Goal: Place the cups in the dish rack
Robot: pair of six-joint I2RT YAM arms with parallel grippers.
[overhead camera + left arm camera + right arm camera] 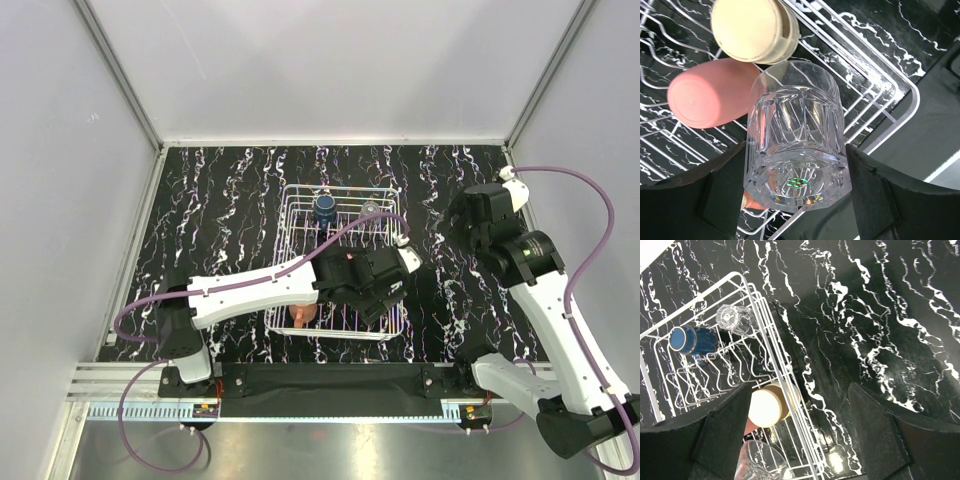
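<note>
The white wire dish rack [290, 200] sits mid-table. My left gripper [796, 160] is shut on a clear glass [795, 135], base toward the camera, hanging over the rack's near right corner [890, 90]. Beside the glass lie a pink tumbler [710, 97] and a cream cup [747, 27] inside the rack. At the rack's far end rest a dark blue cup [690, 340] and a second clear glass [732, 318]. My right gripper [800, 390] stands open and empty above the bare tabletop to the right of the rack; the cream cup [771, 404] shows in its view.
Black marbled tabletop [220, 200] surrounds the rack on all sides. Grey walls with aluminium posts close off the back and sides. A dark strip [330, 378] runs along the near edge between the arm bases. The left arm [260, 285] crosses above the rack's near half.
</note>
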